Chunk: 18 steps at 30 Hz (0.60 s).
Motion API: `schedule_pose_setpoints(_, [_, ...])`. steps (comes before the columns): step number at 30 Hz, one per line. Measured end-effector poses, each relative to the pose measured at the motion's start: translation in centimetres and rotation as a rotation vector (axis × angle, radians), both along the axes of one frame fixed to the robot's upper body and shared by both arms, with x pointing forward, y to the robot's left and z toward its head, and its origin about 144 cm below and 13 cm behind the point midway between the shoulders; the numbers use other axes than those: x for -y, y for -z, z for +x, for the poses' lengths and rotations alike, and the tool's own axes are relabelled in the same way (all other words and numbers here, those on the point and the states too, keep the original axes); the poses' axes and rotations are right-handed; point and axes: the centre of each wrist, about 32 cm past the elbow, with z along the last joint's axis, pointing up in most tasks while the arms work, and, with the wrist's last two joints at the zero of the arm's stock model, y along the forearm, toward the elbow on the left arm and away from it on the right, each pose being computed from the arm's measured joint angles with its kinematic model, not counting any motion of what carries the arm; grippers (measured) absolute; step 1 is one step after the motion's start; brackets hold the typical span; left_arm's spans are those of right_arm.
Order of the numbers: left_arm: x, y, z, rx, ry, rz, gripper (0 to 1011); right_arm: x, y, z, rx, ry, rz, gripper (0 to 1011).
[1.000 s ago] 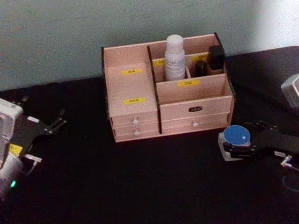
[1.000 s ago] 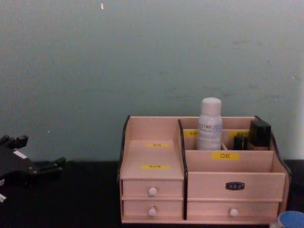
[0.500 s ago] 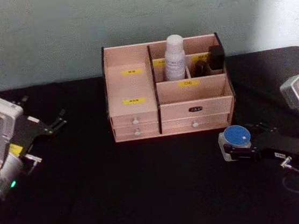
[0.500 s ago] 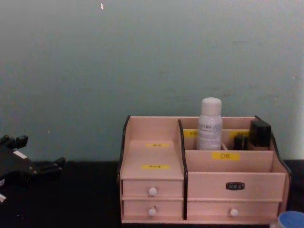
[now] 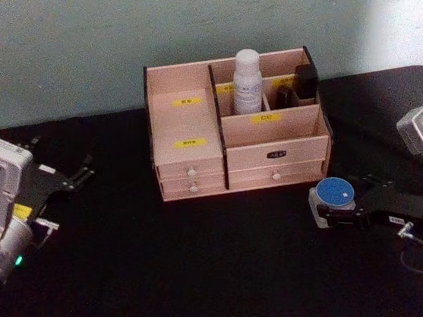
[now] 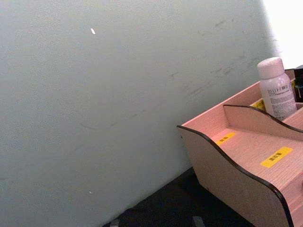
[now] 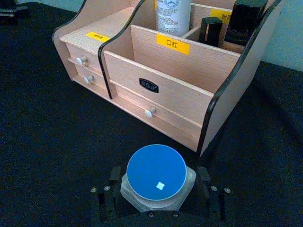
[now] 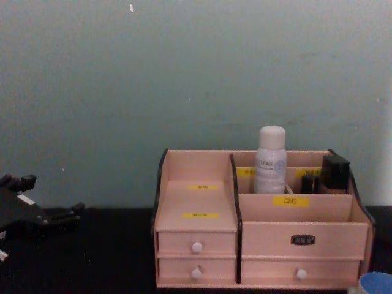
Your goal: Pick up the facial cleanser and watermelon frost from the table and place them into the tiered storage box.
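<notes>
There was one tiered storage box (image 5: pixel 184 123), one facial cleanser (image 5: pixel 248 82), one watermelon frost (image 5: pixel 332 192), two small black containers (image 5: pixel 307 81), three white drawer knobs (image 5: pixel 191 171) and five yellow labels (image 5: pixel 189 142).

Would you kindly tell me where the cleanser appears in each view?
Head: cleanser upper centre, upright in the box.
Left wrist: cleanser at right edge.
Right wrist: cleanser top centre, cap cropped.
Chest: cleanser right of centre.
Shared landmark: box's yellow labels.
</notes>
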Motion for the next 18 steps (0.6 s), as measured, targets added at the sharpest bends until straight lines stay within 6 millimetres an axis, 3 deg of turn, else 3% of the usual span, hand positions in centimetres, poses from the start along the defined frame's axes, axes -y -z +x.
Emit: schedule_pose_setpoints(18, [0.0, 0.0, 0.0, 0.0, 0.0, 0.0, 1001, -0.01, -0.03, 0.0, 0.001, 0.0, 0.002, 1000])
